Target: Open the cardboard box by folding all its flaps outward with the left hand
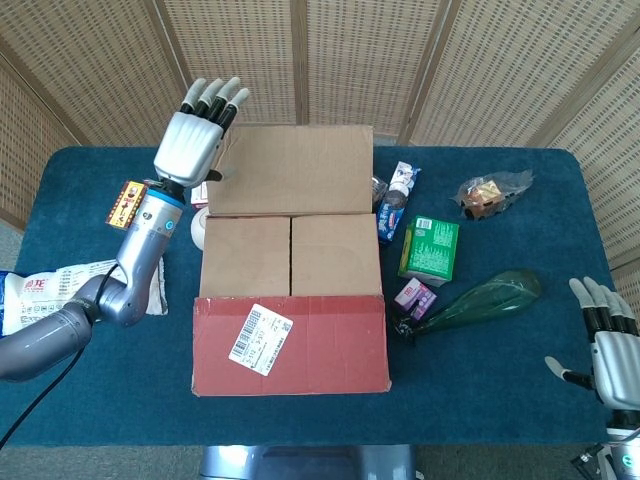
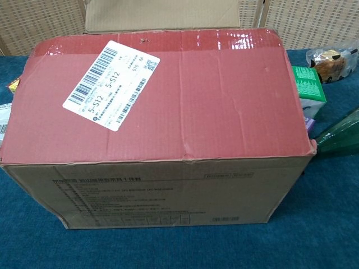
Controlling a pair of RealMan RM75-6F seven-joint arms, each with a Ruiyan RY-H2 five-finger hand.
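The cardboard box stands mid-table. Its red front flap with a white label lies folded inward over the box top and fills the chest view as the red front flap. The rear flap leans back open, its brown inner face toward me. Two inner flaps lie flat across the top. My left hand is at the rear flap's left edge, fingers stretched upward, thumb touching the edge. My right hand hovers at the right table edge, fingers apart, holding nothing.
A snack bag and a small red packet lie left of the box. On the right are a green carton, a green bottle, a small purple box and a clear bag of snacks. A bamboo screen stands behind.
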